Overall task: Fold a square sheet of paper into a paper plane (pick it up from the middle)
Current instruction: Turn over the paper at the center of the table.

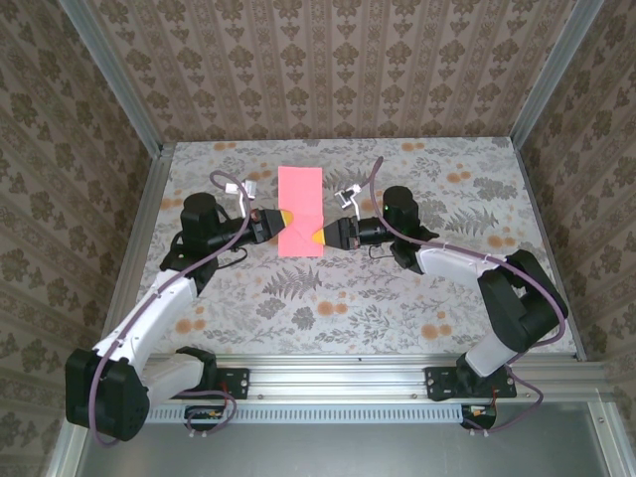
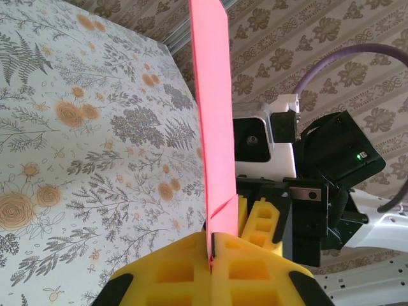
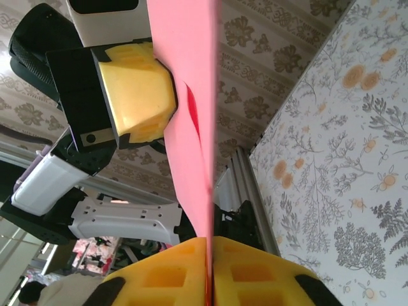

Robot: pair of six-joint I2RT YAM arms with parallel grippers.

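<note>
The square sheet of paper (image 1: 301, 204) is salmon-pink and folded to a long narrow rectangle, held level well above the table between both arms. My left gripper (image 1: 282, 217) is shut on its left edge and my right gripper (image 1: 319, 237) is shut on its right edge, nearer the paper's front end. In the left wrist view the paper (image 2: 212, 115) runs edge-on out of my shut left gripper (image 2: 212, 247), with a small creased flap at the jaws and the right gripper's yellow finger (image 2: 262, 222) behind. In the right wrist view the paper (image 3: 191, 76) leaves my shut right gripper (image 3: 209, 247).
A floral tablecloth (image 1: 328, 298) covers the table. Wallpapered walls and aluminium posts (image 1: 114, 79) close the back and sides, and a metal rail (image 1: 338, 363) runs along the near edge by the arm bases. White cable plugs (image 1: 238, 185) hang near the left wrist.
</note>
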